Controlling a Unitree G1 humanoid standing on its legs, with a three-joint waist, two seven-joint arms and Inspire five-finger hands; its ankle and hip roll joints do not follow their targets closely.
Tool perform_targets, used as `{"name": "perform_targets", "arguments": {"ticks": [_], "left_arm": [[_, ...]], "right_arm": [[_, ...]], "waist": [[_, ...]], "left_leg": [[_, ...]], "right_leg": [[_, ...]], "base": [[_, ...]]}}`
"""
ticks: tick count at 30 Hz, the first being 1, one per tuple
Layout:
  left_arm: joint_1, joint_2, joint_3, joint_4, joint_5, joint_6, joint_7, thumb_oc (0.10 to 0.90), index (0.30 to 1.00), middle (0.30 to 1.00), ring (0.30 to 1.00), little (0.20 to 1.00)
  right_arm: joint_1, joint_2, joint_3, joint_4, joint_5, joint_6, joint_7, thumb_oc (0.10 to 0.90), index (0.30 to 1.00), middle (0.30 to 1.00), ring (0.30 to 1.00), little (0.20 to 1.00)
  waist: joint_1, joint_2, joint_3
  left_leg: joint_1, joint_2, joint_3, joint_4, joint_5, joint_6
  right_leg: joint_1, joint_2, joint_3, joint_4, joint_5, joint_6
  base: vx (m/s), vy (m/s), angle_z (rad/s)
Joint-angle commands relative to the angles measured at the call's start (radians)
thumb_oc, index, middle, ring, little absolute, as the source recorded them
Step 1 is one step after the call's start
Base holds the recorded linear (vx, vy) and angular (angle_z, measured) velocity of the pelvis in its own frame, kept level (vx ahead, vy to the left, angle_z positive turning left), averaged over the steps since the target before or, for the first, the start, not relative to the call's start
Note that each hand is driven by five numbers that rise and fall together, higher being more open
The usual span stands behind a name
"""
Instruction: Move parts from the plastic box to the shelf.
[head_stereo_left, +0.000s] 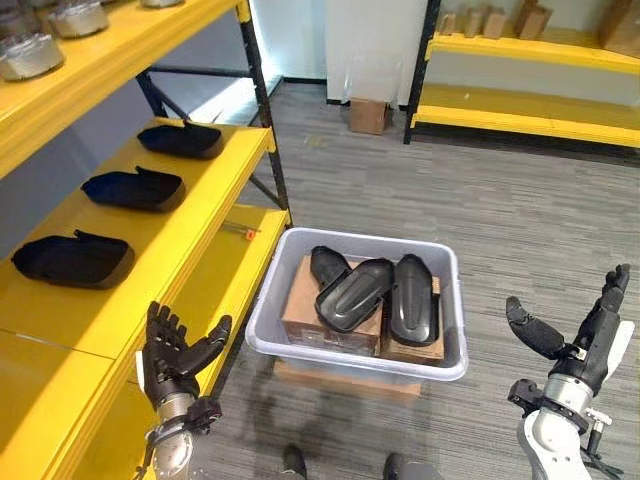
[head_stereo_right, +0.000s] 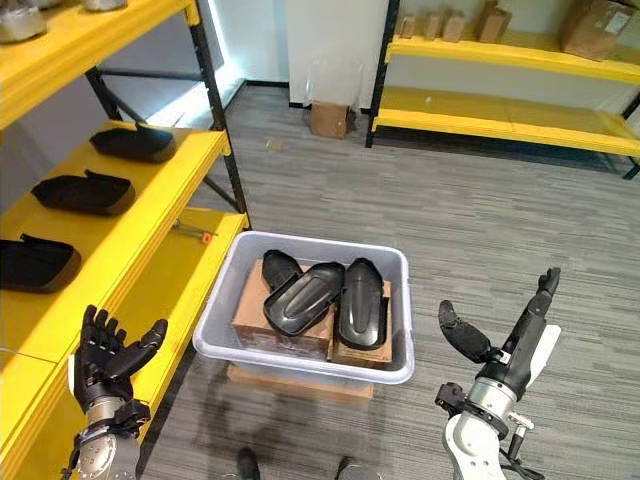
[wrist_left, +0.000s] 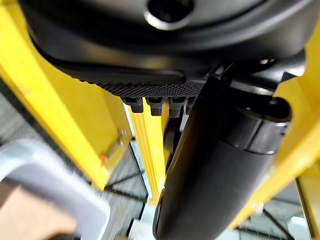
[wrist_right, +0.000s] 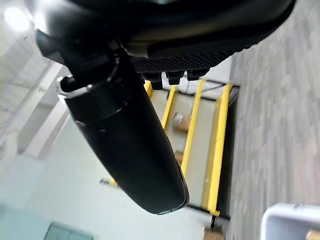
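Both hands are empty. The left hand (head_stereo_left: 172, 352) is raised beside the front edge of the yellow shelf (head_stereo_left: 215, 165), fingers (head_stereo_left: 160, 330) straight and spread, thumb held apart, holding nothing. The right hand (head_stereo_left: 585, 335) is raised over the grey floor (head_stereo_left: 520, 230), fingers extended upward and thumb splayed wide, also holding nothing. The plastic box (head_stereo_left: 350, 353) stands on a cardboard carton between the two hands, nearer the left fingers and well apart from the right fingers. It holds three black parts (head_stereo_left: 390, 295) lying on cardboard cartons: one overlaps its neighbour, and one lies straight on the side toward the right fingers. Three similar black parts (head_stereo_left: 135, 188) already lie in a row on the shelf, ahead of the left fingers; free shelf surface lies between the nearest of these and the left fingers. The step in hand appears to be the reach into the box for the next part. Recommended procedure: select the topmost, overlapping part first, so that no other part is dragged along. Keep the fingers straight until they are on both sides of the part's narrow width, then close across that width. The shells look smooth and curved, so a grip near the middle should limit tilting. Clear the box rim on lifting, and set the part down on the free shelf surface, apart from the nearest part.
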Motion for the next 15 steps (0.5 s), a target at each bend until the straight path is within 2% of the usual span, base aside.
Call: {"name": "perform_targets", "arguments": {"ticks": [1, 4, 10, 11, 13, 15], "left_arm": [[-0.026, 0.117, 0.067, -0.16, 0.04, -0.109, -0.018, 0.9, 1.0, 1.0, 1.0, 1.0], [-0.028, 0.121, 0.067, -0.164, 0.037, -0.109, -0.018, 0.9, 1.0, 1.0, 1.0, 1.0], [-0.028, 0.121, 0.067, -0.164, 0.037, -0.109, -0.018, 0.9, 1.0, 1.0, 1.0, 1.0], [-0.052, 0.126, 0.065, -0.163, 0.029, -0.1, -0.042, 0.9, 1.0, 1.0, 1.0, 1.0], [-0.06, 0.13, 0.062, -0.16, 0.029, -0.097, -0.056, 0.9, 1.0, 1.0, 1.0, 1.0], [-0.07, 0.135, 0.06, -0.155, 0.032, -0.095, -0.073, 0.9, 1.0, 1.0, 1.0, 1.0]], "right_arm": [[-0.122, -0.043, -0.034, -0.091, -0.026, -0.086, -0.009, 0.9, 1.0, 1.0, 1.0, 1.0], [-0.137, -0.041, -0.022, -0.086, -0.057, -0.082, -0.008, 0.9, 1.0, 1.0, 1.0, 1.0], [-0.137, -0.041, -0.022, -0.086, -0.057, -0.082, -0.009, 0.9, 1.0, 1.0, 1.0, 1.0], [-0.203, -0.072, 0.011, -0.052, -0.123, -0.049, -0.01, 0.9, 1.0, 1.0, 1.0, 1.0], [-0.214, -0.087, 0.015, -0.046, -0.152, -0.049, -0.009, 0.9, 1.0, 1.0, 1.0, 1.0], [-0.235, -0.112, 0.016, -0.045, -0.157, -0.024, 0.035, 0.9, 1.0, 1.0, 1.0, 1.0]], "waist": [[0.031, -0.022, -0.016], [0.045, -0.028, -0.015], [0.045, -0.028, -0.015], [0.083, -0.048, -0.019], [0.087, -0.054, -0.024], [0.09, -0.06, -0.028]], "left_leg": [[0.002, 0.068, -0.011, 0.051, -0.064, -0.043], [-0.009, 0.064, -0.013, 0.058, -0.07, -0.038], [-0.009, 0.064, -0.013, 0.059, -0.07, -0.038], [-0.04, 0.044, -0.032, 0.107, -0.102, -0.017], [-0.037, 0.03, -0.037, 0.118, -0.117, -0.004], [-0.027, 0.016, -0.039, 0.131, -0.135, 0.012]], "right_leg": [[0.106, -0.014, -0.01, -0.05, -0.017, 0.023], [0.115, -0.021, -0.018, -0.063, -0.012, 0.027], [0.115, -0.021, -0.018, -0.063, -0.012, 0.027], [0.151, -0.027, -0.027, -0.072, -0.02, 0.029], [0.158, -0.026, -0.028, -0.059, -0.028, 0.028], [0.161, -0.026, -0.03, -0.033, -0.04, 0.023]], "base": [[0.02, 0.11, 0.08], [0.01, 0.047, -0.05], [0.01, 0.018, 0.05], [0.06, 0.134, 0.0], [0.08, 0.155, 0.07], [0.08, 0.151, 0.04]]}}
